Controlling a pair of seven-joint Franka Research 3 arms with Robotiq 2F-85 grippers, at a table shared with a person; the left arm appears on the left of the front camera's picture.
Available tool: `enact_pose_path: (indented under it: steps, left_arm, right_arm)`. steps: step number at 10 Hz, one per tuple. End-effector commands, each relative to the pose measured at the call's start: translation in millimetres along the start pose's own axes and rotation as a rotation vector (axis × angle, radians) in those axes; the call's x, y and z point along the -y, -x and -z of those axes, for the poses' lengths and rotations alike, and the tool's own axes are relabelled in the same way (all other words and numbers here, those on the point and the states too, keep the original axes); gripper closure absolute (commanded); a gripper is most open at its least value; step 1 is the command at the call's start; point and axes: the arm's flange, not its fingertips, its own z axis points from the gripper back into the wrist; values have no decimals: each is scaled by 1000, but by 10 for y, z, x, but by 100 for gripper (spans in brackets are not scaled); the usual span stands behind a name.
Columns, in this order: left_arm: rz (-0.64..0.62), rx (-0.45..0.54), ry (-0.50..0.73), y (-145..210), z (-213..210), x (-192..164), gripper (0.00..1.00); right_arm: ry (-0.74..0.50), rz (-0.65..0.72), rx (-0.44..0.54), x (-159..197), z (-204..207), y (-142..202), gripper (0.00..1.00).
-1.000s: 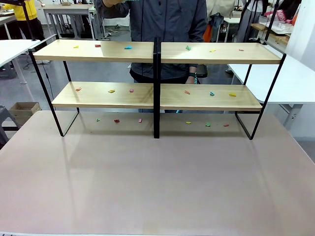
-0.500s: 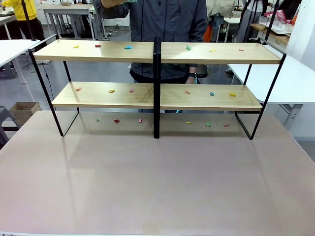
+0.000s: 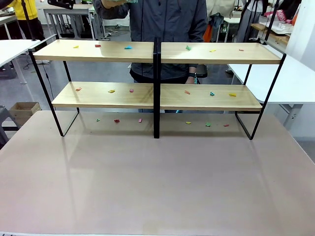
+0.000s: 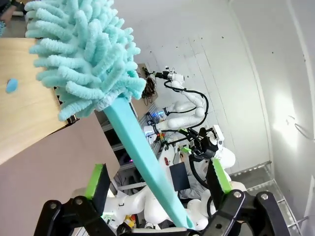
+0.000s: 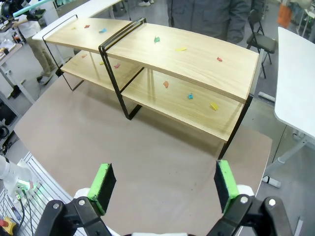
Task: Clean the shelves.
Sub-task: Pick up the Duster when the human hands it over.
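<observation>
The shelves (image 3: 108, 53) stand across the far half of the table, also seen from above (image 5: 197, 54). Small coloured scraps (image 3: 128, 47) lie on both tiers and on the table under them. My left gripper (image 4: 156, 169) is open; the teal handle of a fluffy duster (image 4: 83, 64) runs between its fingers without touching either pad, next to a shelf board (image 4: 24, 113). In the front view that gripper (image 3: 61, 4) is a dark shape at the top left edge. A person's hand (image 3: 110, 3) holds something teal beside it. My right gripper (image 5: 164, 182) hangs open over the table, with nothing in it.
A person (image 3: 167, 24) stands close behind the shelves. The brown table (image 3: 157, 182) is bare in front of the racks. White tables flank it on the right (image 3: 295, 78) and left (image 3: 12, 49). A cardboard box (image 3: 24, 109) sits on the floor at the left.
The dark shape of my left gripper has slid rightward along the top edge of the front view, closer to the person's raised hand. The shelves and scraps have not moved.
</observation>
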Motion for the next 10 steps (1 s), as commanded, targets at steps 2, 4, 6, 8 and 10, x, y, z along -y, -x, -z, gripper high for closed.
enact_pose_path:
  steps: [2, 4, 6, 8, 10]
  left_arm:
    - [-56, 8, 19, -87, 42, 32, 9]
    - [-44, 9, 39, -94, 94, 25, 69]
    - [-44, 12, 35, -85, 116, 15, 100]
    - [-47, 12, 30, -87, 124, 2, 96]
    - [-45, 3, 31, -77, 126, -2, 100]
  right_arm:
    - [-4, 1, 0, -2, -1, 7, 0]
    - [-4, 1, 0, -2, -1, 7, 0]
    - [-4, 1, 0, -2, -1, 7, 0]
    - [-4, 1, 0, -2, -1, 7, 0]
    - [-4, 1, 0, -2, -1, 7, 0]
